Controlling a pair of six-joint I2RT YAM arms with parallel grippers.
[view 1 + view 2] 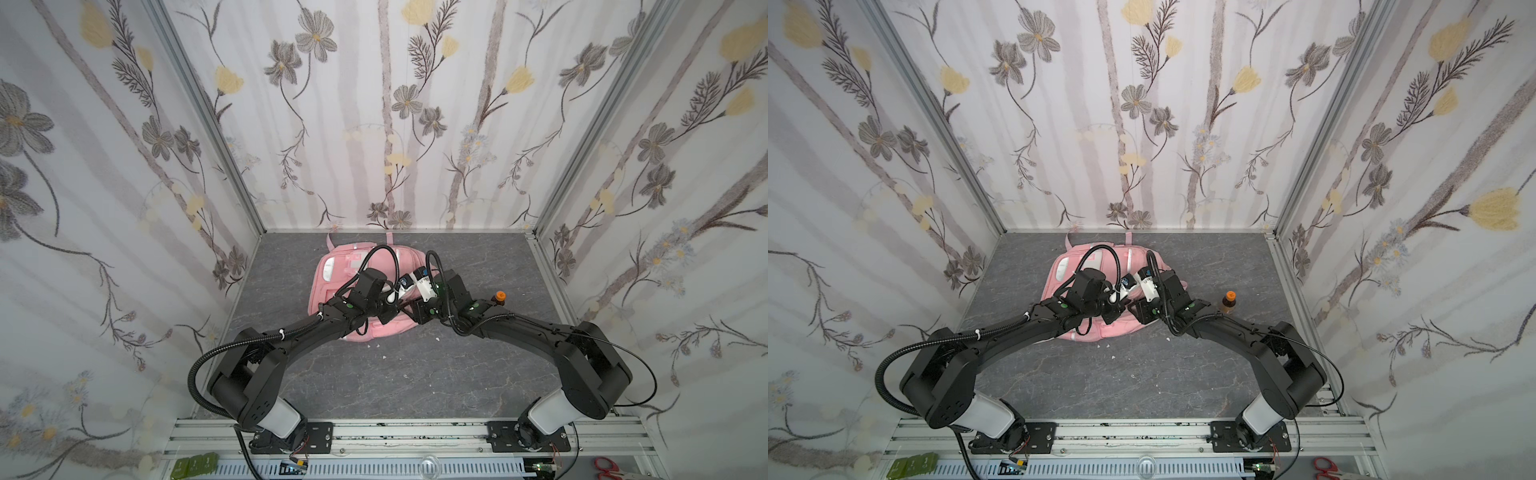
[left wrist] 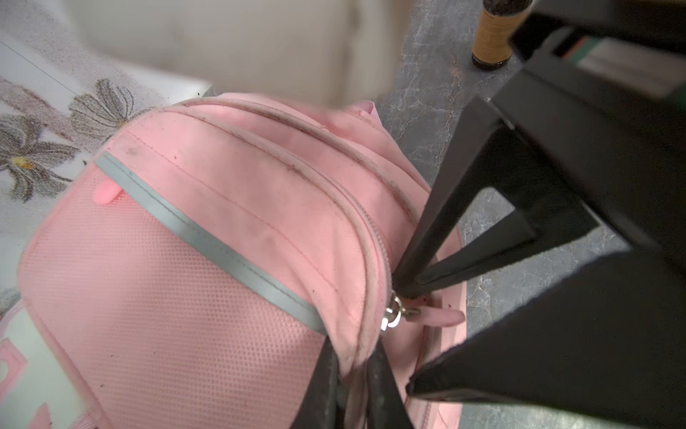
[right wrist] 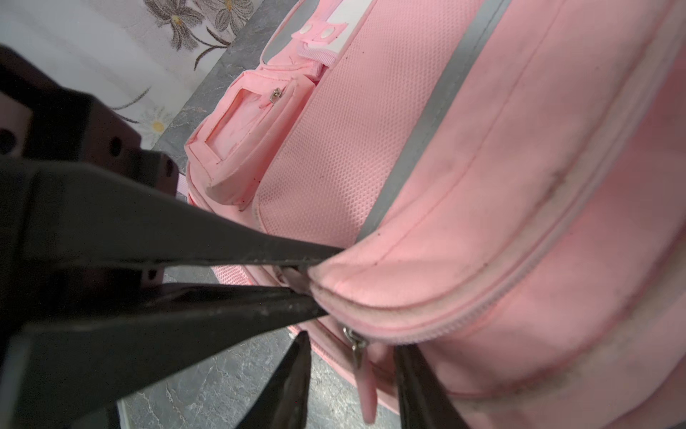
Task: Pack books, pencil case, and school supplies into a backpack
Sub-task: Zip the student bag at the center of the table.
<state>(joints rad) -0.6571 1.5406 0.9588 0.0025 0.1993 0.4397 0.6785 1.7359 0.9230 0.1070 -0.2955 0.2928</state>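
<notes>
Right wrist: pink fabric backpack [image 3: 482, 148] looked floppy; left hand [image 3: 316, 280] pinched seam; right hand [image 3: 352, 340], spread, straddled zip pull [image 3: 367, 393], best grip.

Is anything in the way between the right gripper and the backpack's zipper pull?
Nothing visible. The zipper pull hangs inside the open right gripper; the left gripper pinches the backpack just beside it, clear of that gap.
</notes>
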